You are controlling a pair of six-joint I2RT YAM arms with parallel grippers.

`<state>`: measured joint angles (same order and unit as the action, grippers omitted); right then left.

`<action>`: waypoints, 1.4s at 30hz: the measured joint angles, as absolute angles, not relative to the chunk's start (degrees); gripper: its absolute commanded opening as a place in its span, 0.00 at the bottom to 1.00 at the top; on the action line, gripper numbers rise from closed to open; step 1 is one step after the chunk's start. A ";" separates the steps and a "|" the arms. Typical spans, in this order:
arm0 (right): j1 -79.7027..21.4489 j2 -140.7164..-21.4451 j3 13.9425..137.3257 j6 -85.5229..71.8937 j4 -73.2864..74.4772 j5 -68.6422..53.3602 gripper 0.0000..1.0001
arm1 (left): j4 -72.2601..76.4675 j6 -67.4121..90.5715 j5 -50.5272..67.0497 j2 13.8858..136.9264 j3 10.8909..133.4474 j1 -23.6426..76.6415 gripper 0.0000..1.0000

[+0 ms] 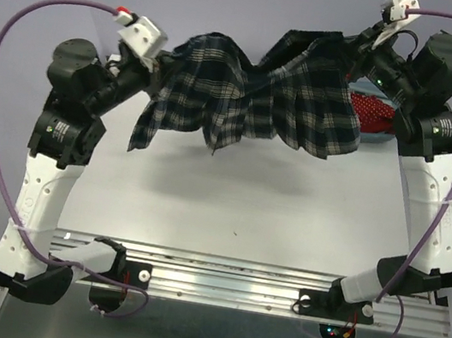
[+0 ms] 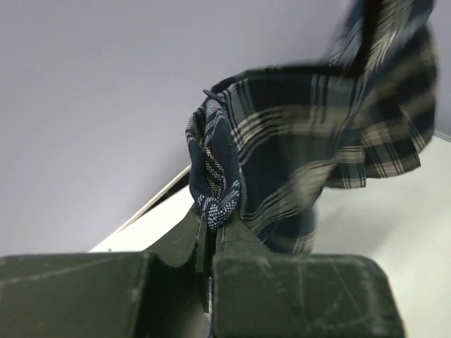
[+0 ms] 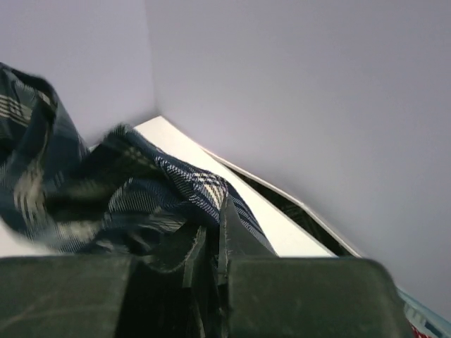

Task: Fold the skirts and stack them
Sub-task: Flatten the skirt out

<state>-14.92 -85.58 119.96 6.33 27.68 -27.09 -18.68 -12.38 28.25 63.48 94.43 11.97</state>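
The plaid skirt (image 1: 254, 104) hangs stretched in the air between my two grippers, sagging in the middle above the white table (image 1: 229, 204). My left gripper (image 1: 158, 68) is shut on its left end; the left wrist view shows the bunched waistband (image 2: 215, 176) pinched between the fingers (image 2: 232, 236). My right gripper (image 1: 360, 54) is shut on its right end; the right wrist view shows the plaid cloth (image 3: 141, 193) running into the closed fingers (image 3: 232, 232). The red dotted skirt (image 1: 373, 112) lies behind the right arm, mostly hidden.
A teal tub (image 1: 379, 136) holds the red skirt at the back right; its rim shows in the right wrist view (image 3: 423, 313). Purple cables loop from both wrists. A grey wall stands behind the table, and a metal rail (image 1: 232, 287) runs along the near edge.
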 measured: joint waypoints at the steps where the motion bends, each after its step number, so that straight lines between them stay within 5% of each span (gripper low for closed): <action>1: -16.23 -85.89 120.25 6.63 27.86 -26.26 0.01 | -18.94 -12.75 26.68 63.57 94.63 14.39 0.00; 5: -15.53 -89.03 123.13 8.88 28.14 -17.32 0.01 | -18.00 -13.98 11.16 64.05 94.83 14.55 0.00; 11: -12.08 -93.93 126.13 3.66 28.80 -27.57 0.01 | -15.22 -5.52 21.23 69.28 99.29 1.37 0.00; 21: -9.80 -82.94 117.14 6.02 28.32 -30.68 0.01 | -15.27 -6.70 23.40 61.63 89.47 6.07 0.00; 28: -9.82 -68.84 99.00 10.83 31.33 -32.62 0.01 | -15.86 -11.81 28.97 45.36 74.08 6.07 0.00; 36: -9.82 -62.83 96.03 12.95 35.66 -33.17 0.01 | -22.63 -12.53 35.79 37.34 73.03 6.00 0.01; 42: -9.80 -69.14 95.68 14.20 33.54 -32.71 0.01 | -23.38 -9.56 31.64 46.17 73.28 5.91 0.19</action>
